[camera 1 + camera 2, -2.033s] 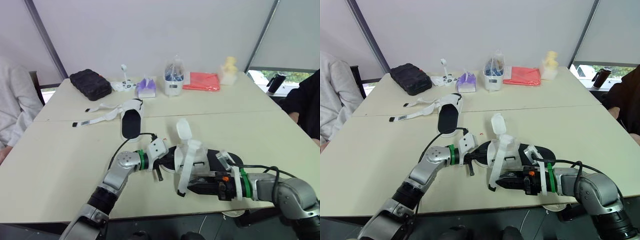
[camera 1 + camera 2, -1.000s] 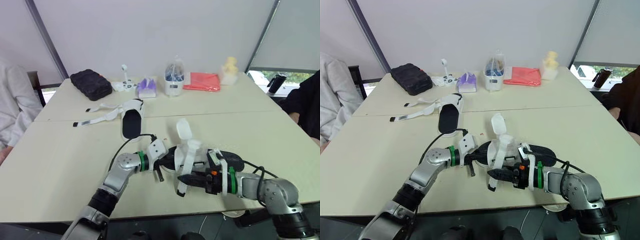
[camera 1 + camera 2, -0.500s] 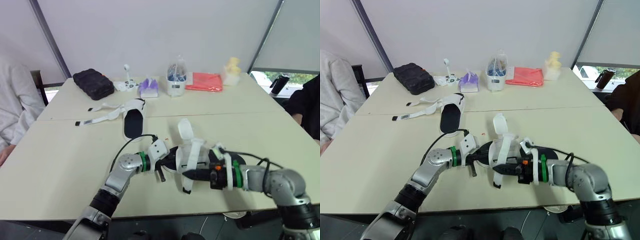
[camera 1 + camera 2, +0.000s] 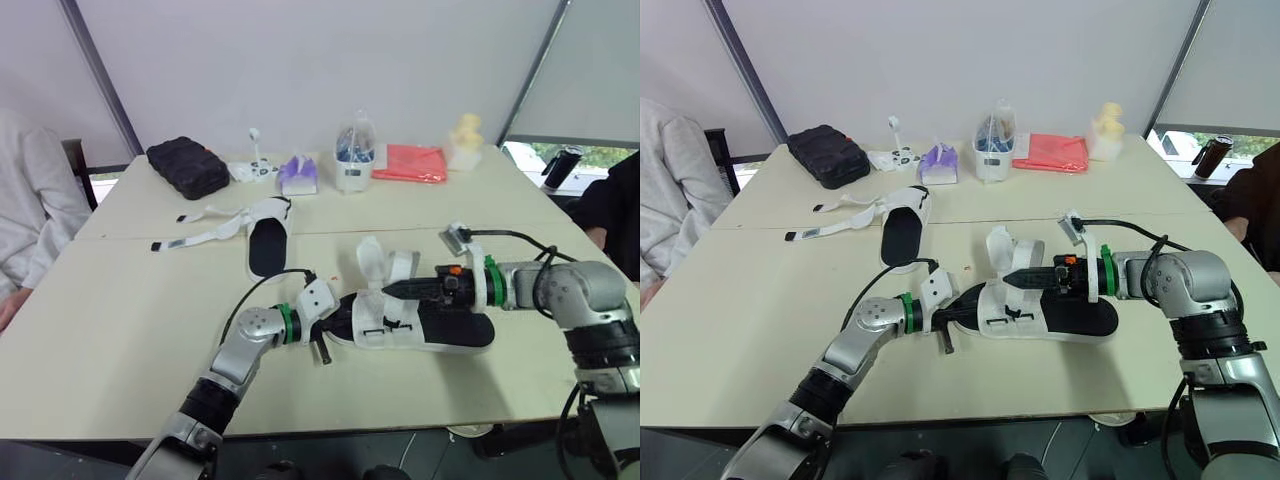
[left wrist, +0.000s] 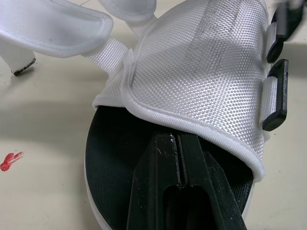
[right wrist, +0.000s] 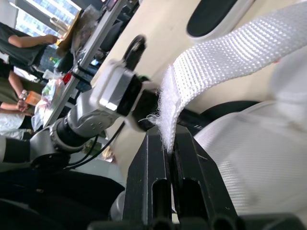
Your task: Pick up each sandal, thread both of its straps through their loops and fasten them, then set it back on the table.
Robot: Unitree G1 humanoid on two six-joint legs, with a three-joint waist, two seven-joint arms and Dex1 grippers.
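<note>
Moved since two seconds ago: right gripper (image 4: 392,288), from worktop's (image 4: 120,310) near edge up over near sandal (image 4: 425,330), drawing strap (image 6: 230,52) across its upper; far sandal (image 4: 265,240) lies left of centre, straps loose, untouched; left gripper (image 5: 176,143) clamped shut on near sandal's toe; right gripper pinched on strap end; threading not discernible; judged nothing fastened, most outstanding.

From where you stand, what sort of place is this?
Probably an office or lab meeting room: pale tables pushed together, roller blinds over the windows, and a person seated at the side.
</note>
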